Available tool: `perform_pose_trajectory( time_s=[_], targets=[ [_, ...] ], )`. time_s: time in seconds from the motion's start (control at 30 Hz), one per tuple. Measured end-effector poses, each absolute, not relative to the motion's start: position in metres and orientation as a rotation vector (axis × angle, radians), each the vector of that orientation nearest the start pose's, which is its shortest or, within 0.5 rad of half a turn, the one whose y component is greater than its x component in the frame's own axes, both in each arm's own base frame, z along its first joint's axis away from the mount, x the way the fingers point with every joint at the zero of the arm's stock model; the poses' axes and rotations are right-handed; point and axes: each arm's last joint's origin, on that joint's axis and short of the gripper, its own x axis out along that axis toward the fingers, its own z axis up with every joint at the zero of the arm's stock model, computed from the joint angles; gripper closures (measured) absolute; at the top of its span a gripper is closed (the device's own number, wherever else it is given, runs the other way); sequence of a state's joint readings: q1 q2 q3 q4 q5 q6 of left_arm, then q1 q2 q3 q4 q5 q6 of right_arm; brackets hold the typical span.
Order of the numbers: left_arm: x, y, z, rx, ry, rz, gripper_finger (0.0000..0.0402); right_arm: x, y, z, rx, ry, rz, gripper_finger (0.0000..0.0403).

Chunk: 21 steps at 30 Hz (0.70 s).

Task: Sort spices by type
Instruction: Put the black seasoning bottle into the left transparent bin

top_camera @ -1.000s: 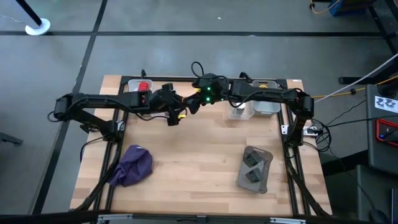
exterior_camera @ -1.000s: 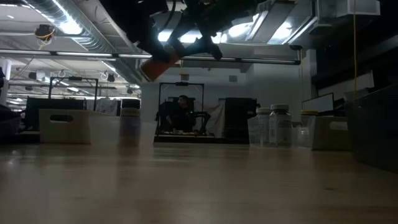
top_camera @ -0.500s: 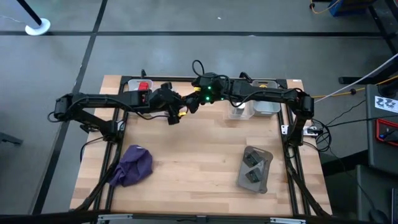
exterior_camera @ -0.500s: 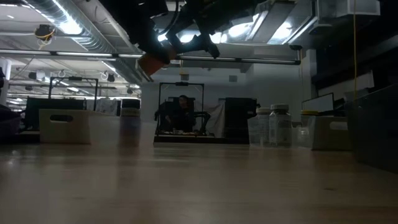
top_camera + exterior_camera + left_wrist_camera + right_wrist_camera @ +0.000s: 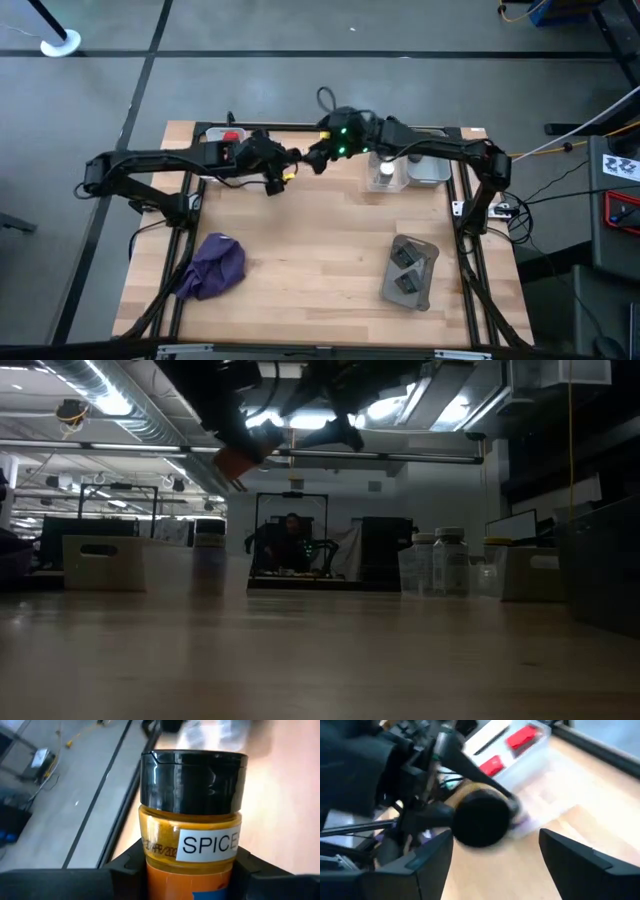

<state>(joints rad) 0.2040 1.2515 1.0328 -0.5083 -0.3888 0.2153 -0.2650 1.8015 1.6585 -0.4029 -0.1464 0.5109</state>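
The orange spice bottle point(image 5: 192, 845) has a black cap and a white label, and my left gripper point(image 5: 190, 867) is shut on it. In the high view that gripper point(image 5: 283, 174) hangs above the far middle of the table. In the low view the bottle point(image 5: 237, 458) is high in the air. My right gripper point(image 5: 318, 160) is open, just right of the bottle and facing it. Its fingers point(image 5: 432, 860) stand wide, short of the black cap point(image 5: 480, 824). Two red cubes point(image 5: 231, 138) lie in the far-left bin. White-capped bottles point(image 5: 383, 172) stand in a far-right bin. My left gripper pinches the orange bottle's body below the label point(image 5: 192, 880) between its two fingers point(image 5: 129, 867). It comes slanting down from the table's left, with the bottle lying across the fingers. The black cap point(image 5: 192, 780) points away toward my right gripper. The bottle is lifted clear and tilted.
A purple cloth point(image 5: 215, 265) lies near the table's left front. A flat grey pouch point(image 5: 410, 272) with small dark blocks on it lies at the right front. Clear bins line the far edge point(image 5: 430, 168). Bare wood stretches between them in the middle.
My left gripper has barely moved. My right gripper has moved only slightly and is still right beside the bottle.
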Motion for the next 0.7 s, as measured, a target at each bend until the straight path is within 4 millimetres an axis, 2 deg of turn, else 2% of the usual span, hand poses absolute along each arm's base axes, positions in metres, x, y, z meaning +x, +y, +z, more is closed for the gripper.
perform_pose_trajectory(
  time_s=[0.2, 0.3, 0.47, 0.7],
  targets=[
    [0.235, 0.087, 0.301, 0.184, 0.808, 0.618, 0.0257, 0.37, -0.122, 0.362, 0.53, 0.465, -0.337, 0.011],
    [0.228, 0.103, 0.295, 0.137, 0.811, 0.692, 0.0257, 0.357, -0.121, 0.375, 0.466, 0.447, -0.383, 0.011],
    [0.215, 0.125, 0.268, 0.05, 0.809, 0.809, 0.0257, 0.34, -0.111, 0.384, 0.376, 0.508, -0.428, 0.011],
    [0.198, 0.145, 0.224, -0.065, 0.687, 0.954, 0.0257, 0.33, -0.106, 0.377, 0.34, 0.639, -0.442, 0.011]
  ],
)
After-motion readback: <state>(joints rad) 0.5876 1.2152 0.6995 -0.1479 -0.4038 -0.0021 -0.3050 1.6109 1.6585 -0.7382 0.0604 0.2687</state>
